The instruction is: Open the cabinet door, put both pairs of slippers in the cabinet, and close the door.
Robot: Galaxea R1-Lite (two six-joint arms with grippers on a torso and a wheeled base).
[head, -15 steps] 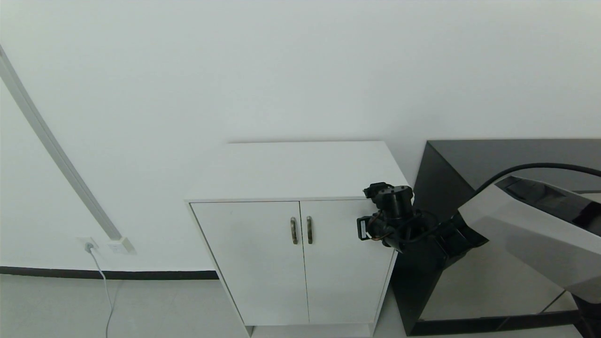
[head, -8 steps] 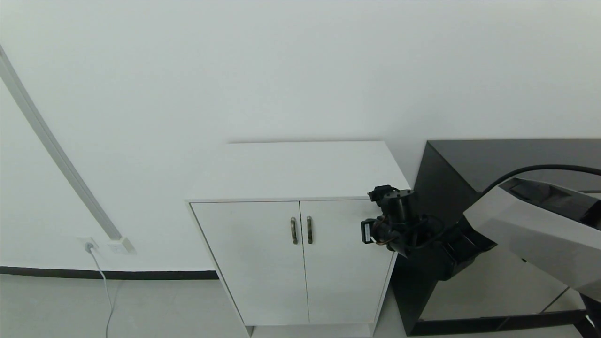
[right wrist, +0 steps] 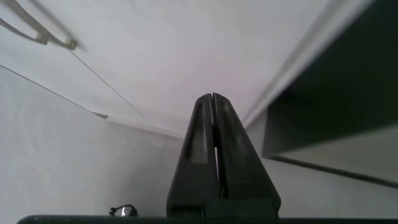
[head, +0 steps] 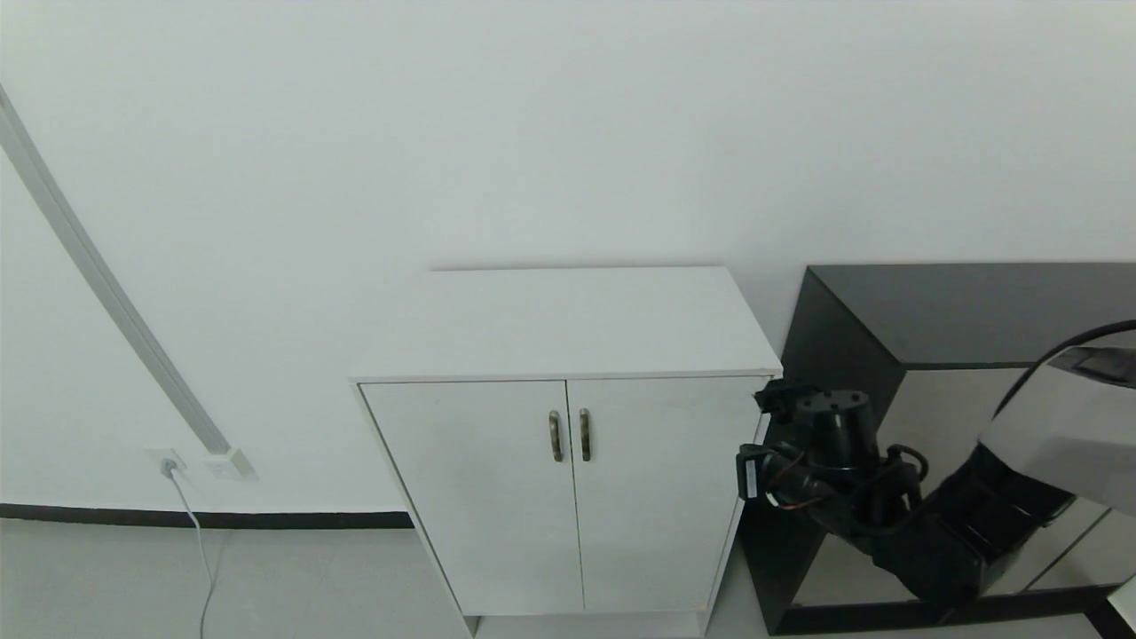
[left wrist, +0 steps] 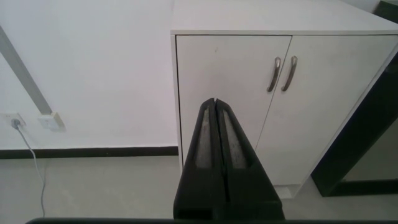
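My right arm [head: 896, 524] comes in bent from the right. Its wrist sits low, just beside the white cabinet [head: 568, 328] at its right edge and in front of the black unit [head: 941, 311]. The right gripper [right wrist: 213, 102] has its fingers pressed together on nothing, pointing at the right door [head: 657, 497] near its outer edge. My left gripper [left wrist: 214, 106] is also closed and empty, facing the left door [left wrist: 230, 81] from well back. Both doors are closed, with the handles [head: 569, 435] side by side at the centre.
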